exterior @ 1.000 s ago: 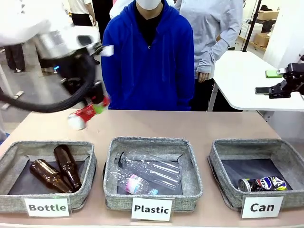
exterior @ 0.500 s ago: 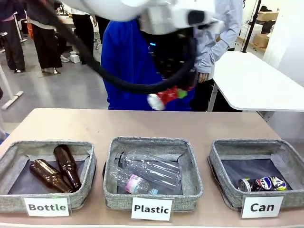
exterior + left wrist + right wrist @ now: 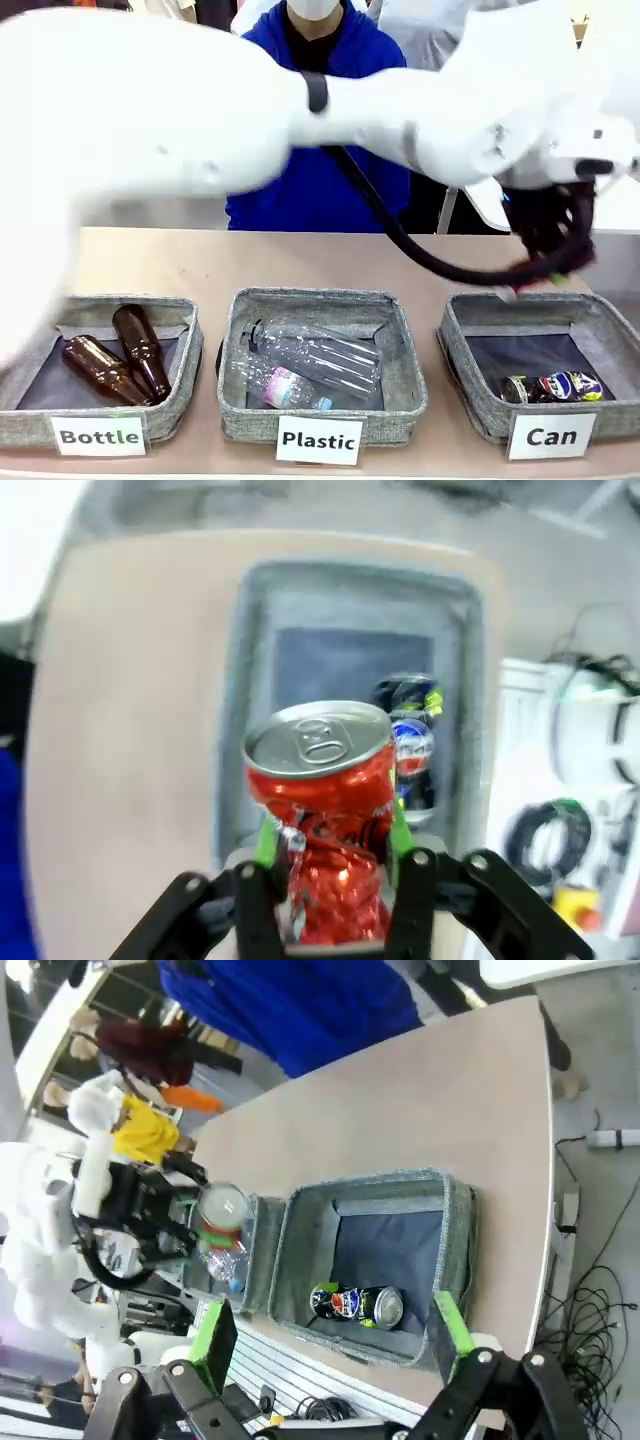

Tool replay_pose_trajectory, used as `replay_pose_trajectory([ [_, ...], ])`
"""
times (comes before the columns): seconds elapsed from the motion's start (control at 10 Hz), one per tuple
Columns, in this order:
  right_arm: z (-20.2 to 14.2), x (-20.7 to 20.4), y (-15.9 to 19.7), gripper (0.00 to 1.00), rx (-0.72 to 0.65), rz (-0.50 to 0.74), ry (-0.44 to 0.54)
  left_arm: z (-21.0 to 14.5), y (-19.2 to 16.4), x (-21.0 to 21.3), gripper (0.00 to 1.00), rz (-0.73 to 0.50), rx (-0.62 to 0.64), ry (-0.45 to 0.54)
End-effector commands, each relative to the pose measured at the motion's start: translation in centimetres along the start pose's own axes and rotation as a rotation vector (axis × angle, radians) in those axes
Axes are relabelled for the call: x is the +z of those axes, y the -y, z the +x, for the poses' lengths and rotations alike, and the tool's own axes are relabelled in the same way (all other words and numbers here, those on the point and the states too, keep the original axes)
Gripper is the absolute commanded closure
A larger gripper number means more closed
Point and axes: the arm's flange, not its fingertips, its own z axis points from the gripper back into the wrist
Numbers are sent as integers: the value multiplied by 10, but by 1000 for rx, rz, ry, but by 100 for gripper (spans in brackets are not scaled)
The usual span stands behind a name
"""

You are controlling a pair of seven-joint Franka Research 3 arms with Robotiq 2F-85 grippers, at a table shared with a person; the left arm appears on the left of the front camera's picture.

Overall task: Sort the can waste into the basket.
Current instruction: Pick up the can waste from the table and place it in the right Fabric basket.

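My left gripper [image 3: 548, 265] has reached across to the right and is shut on the crushed red can [image 3: 524, 284], holding it just over the far rim of the grey "Can" basket [image 3: 468, 322]. In the left wrist view the red can [image 3: 322, 810] sits upright between the green pads, above the basket [image 3: 234, 690], where the dark blue and silver can [image 3: 410, 730] lies. That can [image 3: 556, 387] rests at the basket's front. My right gripper [image 3: 332, 1328] hangs open off to the right of the basket [image 3: 462, 1230], with nothing between its fingers.
The "Plastic" basket [image 3: 232, 340] with clear bottles stands in the middle and the "Bottle" basket [image 3: 190, 330] with brown bottles at the left. A person in a blue hoodie [image 3: 310, 150] stands at the far side. My left arm spans the whole table.
My left arm has swept from the far left across the table to the right, carrying the red can to the far edge of the "Can" basket.
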Motion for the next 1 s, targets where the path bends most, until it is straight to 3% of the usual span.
replay_pose_trajectory([
  [0.0,12,-23,-17,0,39,23,-65,39,-13,-18,56,-104,-40,-101],
  [0.4,12,-23,-17,0,39,23,-65,40,-12,-31,56,-119,-46,-154],
  [0.5,12,-23,-17,0,39,23,-65,39,-9,-31,4,-123,-50,-154],
  [0.9,12,-23,-17,0,39,23,-65,36,-10,-28,0,-104,-63,-145],
])
